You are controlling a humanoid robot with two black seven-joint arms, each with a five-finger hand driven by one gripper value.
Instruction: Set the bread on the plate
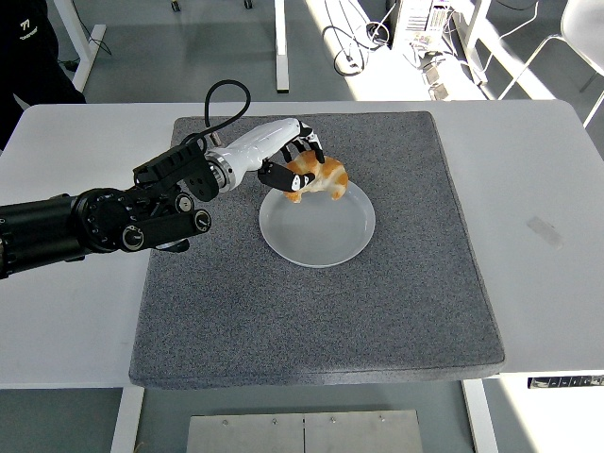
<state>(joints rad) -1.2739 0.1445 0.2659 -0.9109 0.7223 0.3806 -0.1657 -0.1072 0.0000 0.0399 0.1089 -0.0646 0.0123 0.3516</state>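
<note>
My left hand (295, 166) is shut on a golden-brown piece of bread (319, 179). It holds the bread just above the far part of a round white plate (317, 231). The plate lies on a grey mat (311, 302) in the middle of the white table. The black left arm reaches in from the left edge across the mat. My fingers cover the bread's left side. The right arm does not show.
The grey mat covers most of the table (66, 302). A small pale mark (545, 230) lies on the bare table at the right. A person's dark sleeve (28, 47) shows at the top left corner. Desk legs and cables stand beyond the far edge.
</note>
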